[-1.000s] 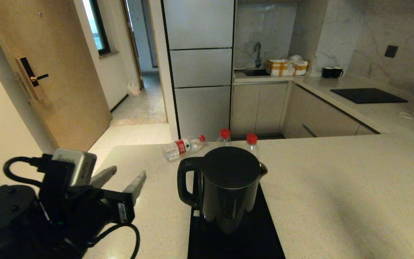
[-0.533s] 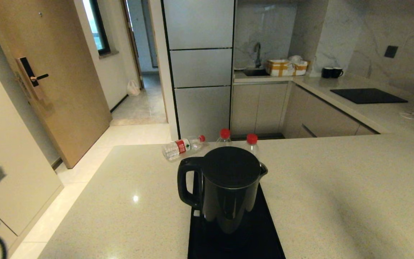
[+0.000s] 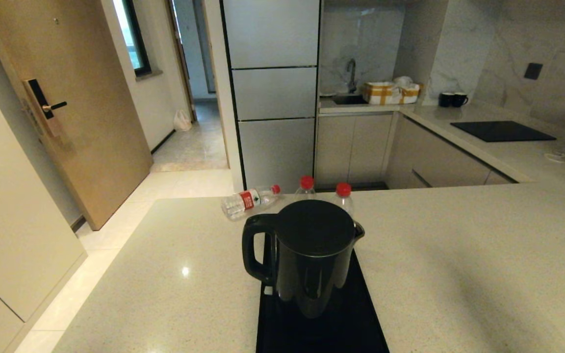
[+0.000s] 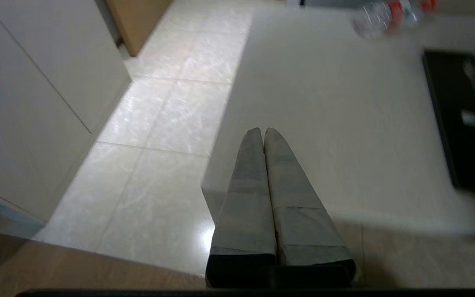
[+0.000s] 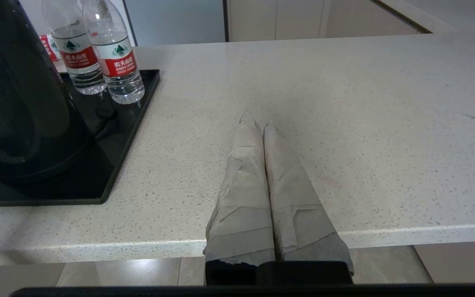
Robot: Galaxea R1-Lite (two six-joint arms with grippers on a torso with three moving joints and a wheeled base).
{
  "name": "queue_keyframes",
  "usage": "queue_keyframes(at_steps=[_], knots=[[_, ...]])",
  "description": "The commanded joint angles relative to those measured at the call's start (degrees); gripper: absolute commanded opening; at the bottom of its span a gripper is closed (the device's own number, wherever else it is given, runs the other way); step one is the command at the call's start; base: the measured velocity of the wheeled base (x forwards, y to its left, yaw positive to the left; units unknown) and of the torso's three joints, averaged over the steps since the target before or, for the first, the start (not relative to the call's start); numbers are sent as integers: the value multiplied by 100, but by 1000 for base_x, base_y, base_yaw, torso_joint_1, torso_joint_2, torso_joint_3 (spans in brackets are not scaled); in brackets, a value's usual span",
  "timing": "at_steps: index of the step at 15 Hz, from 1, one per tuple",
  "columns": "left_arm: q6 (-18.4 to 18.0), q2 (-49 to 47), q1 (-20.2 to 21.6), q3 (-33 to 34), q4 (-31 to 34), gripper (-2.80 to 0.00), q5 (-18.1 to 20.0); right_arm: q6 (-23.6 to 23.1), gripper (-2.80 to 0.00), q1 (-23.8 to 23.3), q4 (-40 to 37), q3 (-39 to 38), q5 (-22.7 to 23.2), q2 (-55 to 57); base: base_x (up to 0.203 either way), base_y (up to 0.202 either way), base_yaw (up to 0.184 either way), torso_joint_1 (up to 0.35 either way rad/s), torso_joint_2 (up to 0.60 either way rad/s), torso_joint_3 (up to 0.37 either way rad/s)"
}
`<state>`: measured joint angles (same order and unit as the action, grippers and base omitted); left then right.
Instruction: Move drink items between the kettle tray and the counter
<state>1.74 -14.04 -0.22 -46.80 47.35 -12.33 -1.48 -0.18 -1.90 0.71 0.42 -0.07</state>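
Both arms look parked off the counter's [image 3: 459, 255] near edge, perhaps clear of the work. The left gripper [image 4: 264, 131] has its fingers pressed together and empty, over the near left corner; the right gripper [image 5: 258, 123] is likewise closed on nothing at the near edge, right of the tray [image 5: 109, 161]. The kettle [image 3: 307, 255] stands on the tray, between the two grippers. Two bottles [image 5: 116, 62] stand upright at the tray's far end. A third bottle [image 3: 248, 200] lies tipped at the counter's far edge, just left of both.
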Motion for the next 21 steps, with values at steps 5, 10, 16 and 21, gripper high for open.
queue_keyframes(at_steps=[5,10,16,21], knots=[[-595,1289,63,3200,-3257,-280,657,-2,-280,1,-1,0,2,7,0,0,0,0,0,0],[-913,1402,58,4680,-5450,-280,1168,-2,-280,1,6,0,2,7,0,0,0,0,0,0],[-244,1404,58,4680,-4551,-280,1197,-2,-280,1,6,0,2,7,0,0,0,0,0,0],[-244,1404,49,4680,-4551,-280,1197,-2,-280,1,6,0,2,7,0,0,0,0,0,0]])
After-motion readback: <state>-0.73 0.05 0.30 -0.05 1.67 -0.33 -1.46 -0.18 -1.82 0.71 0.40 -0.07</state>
